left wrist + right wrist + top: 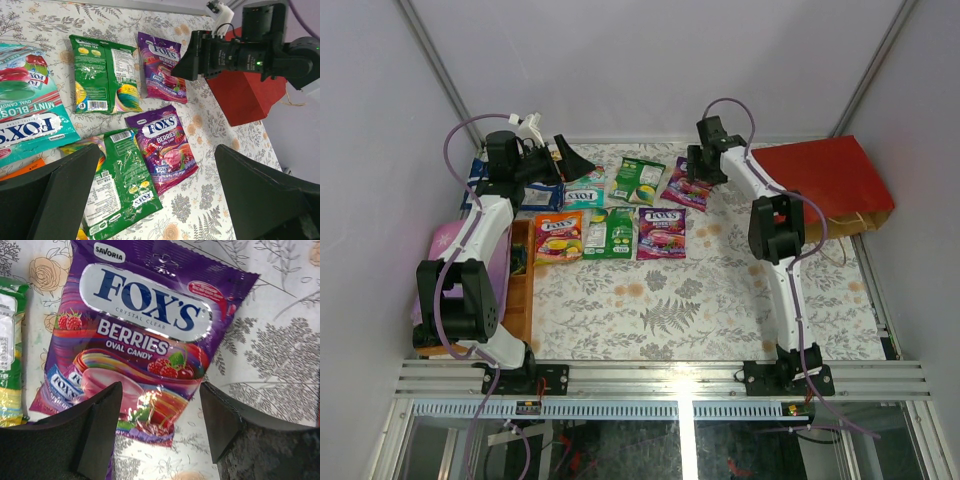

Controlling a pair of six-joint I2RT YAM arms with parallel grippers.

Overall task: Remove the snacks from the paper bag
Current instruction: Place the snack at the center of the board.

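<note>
The red paper bag [830,180] lies on its side at the far right of the table, its mouth toward the near edge; it also shows as the red bag [245,95] in the left wrist view. Several snacks lie flat in rows left of it: teal [585,188], green [638,180], orange [558,238], green [610,232] and purple [660,233]. My right gripper [160,430] stands open just above the lower edge of a purple FOX'S berries packet [150,340], which rests on the cloth. My left gripper [157,195] hangs wide open and empty high up near the teal packet.
Blue-and-white packs [485,180] sit at the far left behind the left arm. A pink cloth [445,245] and an orange-brown wooden tray [520,290] lie along the left edge. White walls enclose the table on three sides.
</note>
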